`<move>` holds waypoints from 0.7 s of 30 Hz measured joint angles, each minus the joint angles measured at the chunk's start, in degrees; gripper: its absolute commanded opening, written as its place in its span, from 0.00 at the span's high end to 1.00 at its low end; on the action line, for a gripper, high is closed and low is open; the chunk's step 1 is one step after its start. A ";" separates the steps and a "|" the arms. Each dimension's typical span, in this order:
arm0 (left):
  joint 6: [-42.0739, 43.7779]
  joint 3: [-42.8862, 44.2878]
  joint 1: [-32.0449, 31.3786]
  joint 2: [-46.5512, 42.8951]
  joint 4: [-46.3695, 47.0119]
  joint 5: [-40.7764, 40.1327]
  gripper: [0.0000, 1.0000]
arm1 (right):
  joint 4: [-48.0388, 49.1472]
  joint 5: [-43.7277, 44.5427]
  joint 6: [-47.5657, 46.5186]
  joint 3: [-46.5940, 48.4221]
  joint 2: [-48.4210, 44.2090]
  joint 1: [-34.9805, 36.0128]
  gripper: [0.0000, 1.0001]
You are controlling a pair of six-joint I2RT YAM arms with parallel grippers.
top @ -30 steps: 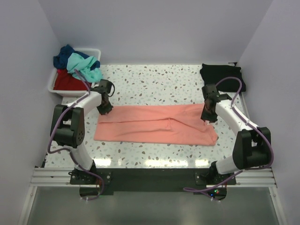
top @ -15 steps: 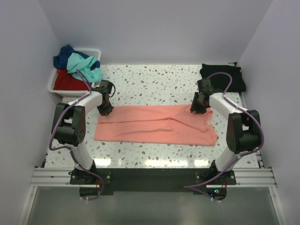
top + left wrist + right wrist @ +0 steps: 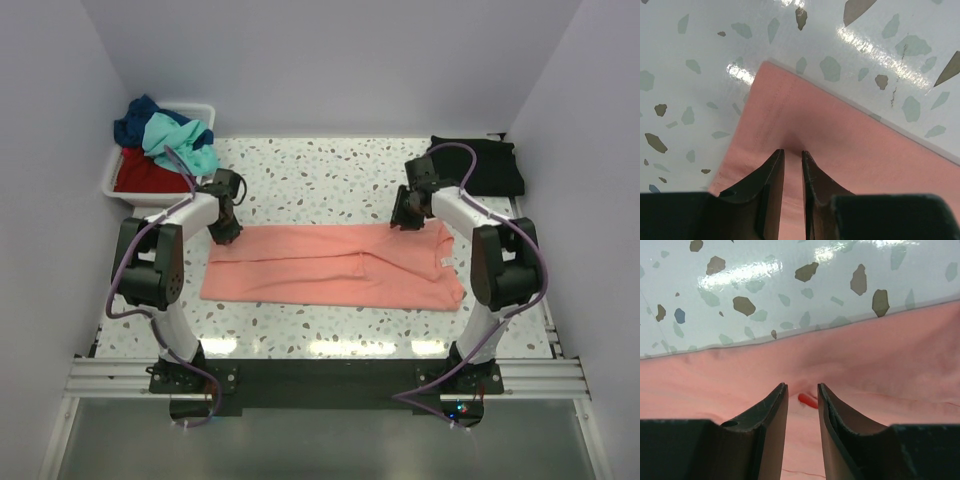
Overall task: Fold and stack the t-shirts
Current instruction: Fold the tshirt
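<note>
In the white bin (image 3: 112,178), crumpled t-shirts (image 3: 175,135).

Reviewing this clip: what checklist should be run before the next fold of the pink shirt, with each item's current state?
1. Left gripper pinching the salmon-pink t-shirt at its far left corner: ok.
2. Right gripper closed on the far edge: not yet; cloth puckers between its fingers, a gap shows.
3. Shirt lying flat on the table: ok.
4. Black t-shirt clear of the fold, far right corner: ok.
5. Other t-shirts heaped in the white bin: ok.
</note>
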 measured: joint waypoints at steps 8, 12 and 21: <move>0.17 0.94 0.00 0.09 0.02 -0.22 0.75 | -1.44 -0.07 0.02 1.18 1.62 2.16 0.66; 0.22 1.03 0.00 0.33 0.02 -0.33 0.75 | -3.32 0.26 0.02 1.18 1.66 3.34 0.66; 0.44 1.03 0.00 1.09 0.04 -0.42 0.75 | -5.07 1.70 0.04 1.18 2.62 4.24 0.96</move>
